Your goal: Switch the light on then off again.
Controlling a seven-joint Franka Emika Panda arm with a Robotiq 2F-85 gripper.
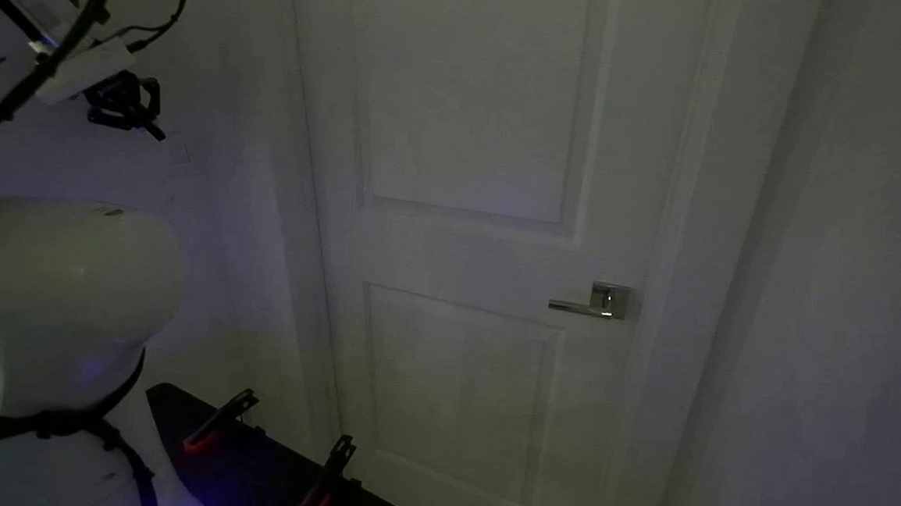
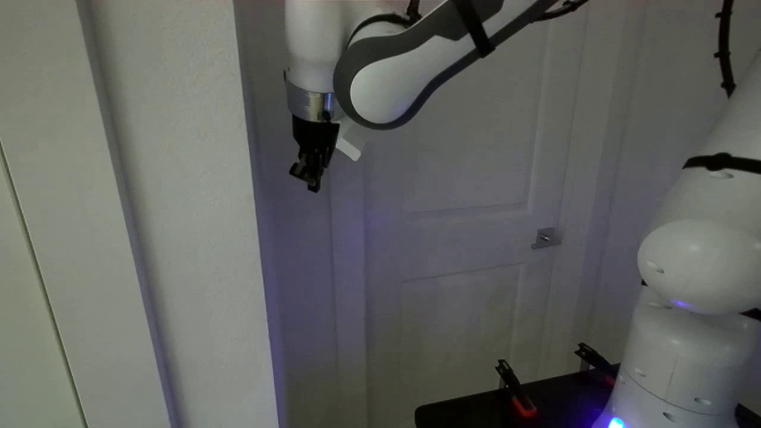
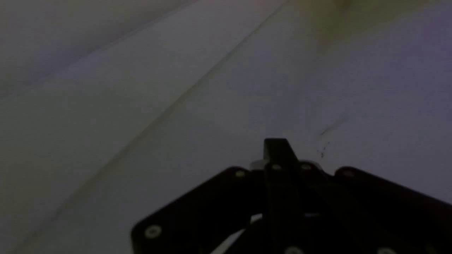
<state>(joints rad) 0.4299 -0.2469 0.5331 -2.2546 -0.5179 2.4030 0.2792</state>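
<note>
The room is dim and the light fixture is out of view. A faint pale rectangular outline, which looks like the wall switch plate (image 1: 181, 149), shows on the wall left of the door in an exterior view. My gripper (image 1: 160, 136) points down and toward it, with its tip just beside the outline in that view; I cannot tell whether it touches. In an exterior view the gripper (image 2: 313, 188) hangs in front of the wall near the corner. In the wrist view the gripper (image 3: 276, 141) is shut and empty, fingers together; no switch plate can be made out there.
A white panelled door (image 1: 458, 261) with a silver lever handle (image 1: 608, 302) stands beside the wall. A black table (image 2: 469, 410) with red-and-black clamps (image 2: 516, 389) is below. A pale wall edge (image 2: 196, 208) stands near the arm. Small dark marks (image 3: 323, 151) show on the wall.
</note>
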